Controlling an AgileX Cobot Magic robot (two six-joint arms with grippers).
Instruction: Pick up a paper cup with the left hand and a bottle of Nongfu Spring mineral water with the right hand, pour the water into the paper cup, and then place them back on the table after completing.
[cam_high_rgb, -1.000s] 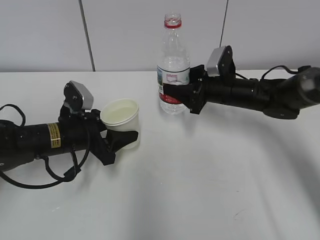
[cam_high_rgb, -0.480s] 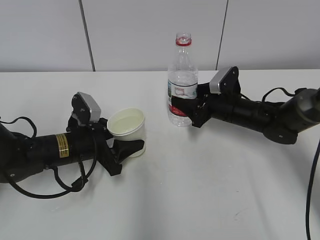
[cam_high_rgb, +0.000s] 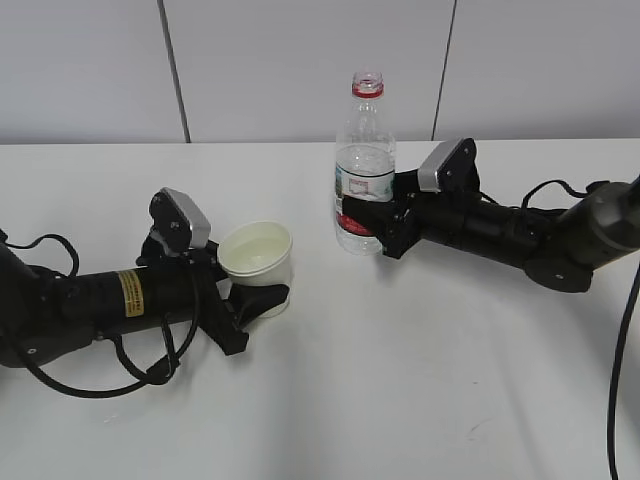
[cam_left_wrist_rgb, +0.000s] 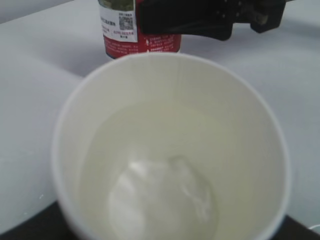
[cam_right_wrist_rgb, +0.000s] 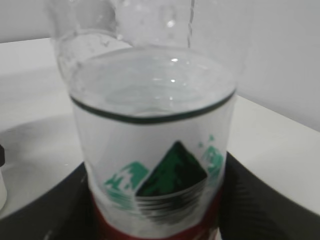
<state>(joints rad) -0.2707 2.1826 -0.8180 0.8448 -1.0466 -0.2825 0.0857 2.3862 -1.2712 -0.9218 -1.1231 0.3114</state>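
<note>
The left tool (cam_high_rgb: 250, 300) is clamped around the lower wall of the paper cup (cam_high_rgb: 257, 262), its black fingers (cam_high_rgb: 262, 297) pressed against the cup's side near the base, and the cup leans slightly toward the left tool with its bottom at or just above the tabletop (cam_high_rgb: 400, 380); which of the two, the exterior view does not settle. From the left wrist the cup (cam_left_wrist_rgb: 170, 150) fills the frame, its white rim round and whole, with clear water (cam_left_wrist_rgb: 165, 195) pooled in the bottom. Behind the left tool the black arm lies low along the tabletop, carrying a yellow label band (cam_high_rgb: 130, 293) and a small grey box (cam_high_rgb: 185, 218) on top, with black cable looping beside it. The right tool (cam_high_rgb: 372, 220) is clamped on the Nongfu Spring bottle (cam_high_rgb: 365, 165), gripping it across the red part of its label, low on the body. The bottle stands upright, uncapped, a red ring at its open neck, to the right of the cup and farther back, well apart from it. In the right wrist view the bottle (cam_right_wrist_rgb: 152, 150) is close up: the green mountain emblem on the white label, a red band beneath, and the water (cam_right_wrist_rgb: 150, 85) surface level near the label's upper edge, with droplets on the wall above. The right arm stretches off to the right, a grey camera box (cam_high_rgb: 445, 163) on its wrist. A pale panelled wall (cam_high_rgb: 300, 70) rises behind the tabletop.
</note>
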